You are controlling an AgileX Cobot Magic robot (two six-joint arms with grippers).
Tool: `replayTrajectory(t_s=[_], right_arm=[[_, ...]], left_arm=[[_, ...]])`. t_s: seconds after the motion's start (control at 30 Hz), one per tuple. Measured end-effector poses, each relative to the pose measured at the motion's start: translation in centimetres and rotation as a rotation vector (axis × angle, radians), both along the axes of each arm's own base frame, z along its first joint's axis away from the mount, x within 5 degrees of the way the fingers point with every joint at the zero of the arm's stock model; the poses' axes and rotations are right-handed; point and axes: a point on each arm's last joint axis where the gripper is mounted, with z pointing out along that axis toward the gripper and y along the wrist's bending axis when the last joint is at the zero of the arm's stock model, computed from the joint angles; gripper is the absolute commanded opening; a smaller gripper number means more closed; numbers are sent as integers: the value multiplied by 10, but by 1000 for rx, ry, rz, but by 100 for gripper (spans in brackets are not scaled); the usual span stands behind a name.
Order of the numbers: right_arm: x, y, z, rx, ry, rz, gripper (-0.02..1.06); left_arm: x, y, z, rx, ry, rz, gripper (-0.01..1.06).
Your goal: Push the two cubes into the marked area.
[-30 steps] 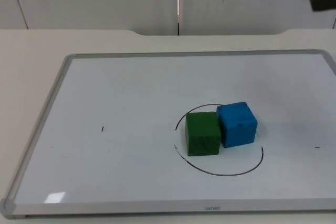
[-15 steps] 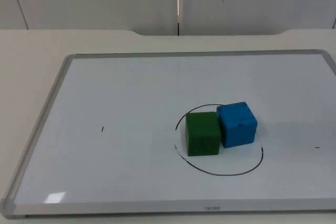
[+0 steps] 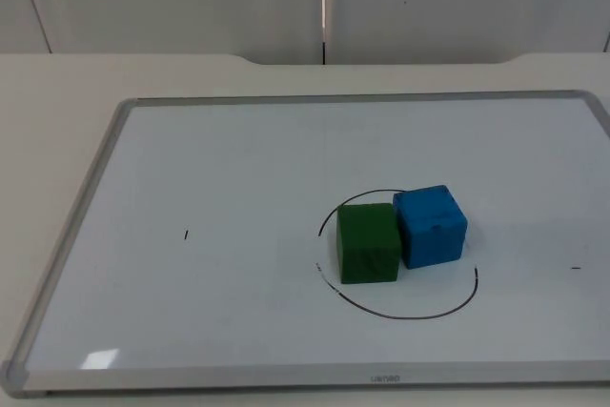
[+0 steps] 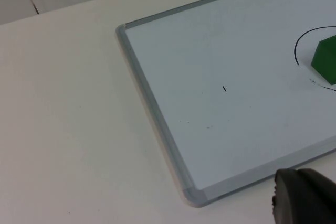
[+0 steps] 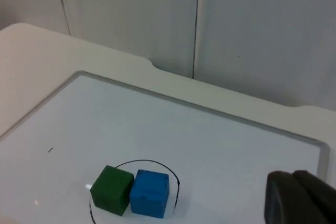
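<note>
The green cube (image 3: 368, 242) and the blue cube (image 3: 431, 226) sit side by side, touching, on the whiteboard (image 3: 238, 169), both inside the drawn circle (image 3: 400, 313), green to the left. The row they form runs left to right. Both claws are high and well back from the pair; the right gripper (image 5: 302, 198) looks nearer, the left gripper (image 4: 304, 200) hangs off the board's near left corner. Both claws are shut. The task looks done.
</note>
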Motion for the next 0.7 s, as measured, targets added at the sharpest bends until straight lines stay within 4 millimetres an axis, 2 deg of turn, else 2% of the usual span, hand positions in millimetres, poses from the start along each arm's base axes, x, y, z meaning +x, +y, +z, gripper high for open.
replayTrajectory(t_s=[0.57,0.7], right_arm=[[-59,-24,-44,7,54,-9,0],[-71,-29,-48,0,58,-13,0]], left_arm=[[0,0,0,0,0,0,0],[0,0,0,0,0,0,0]])
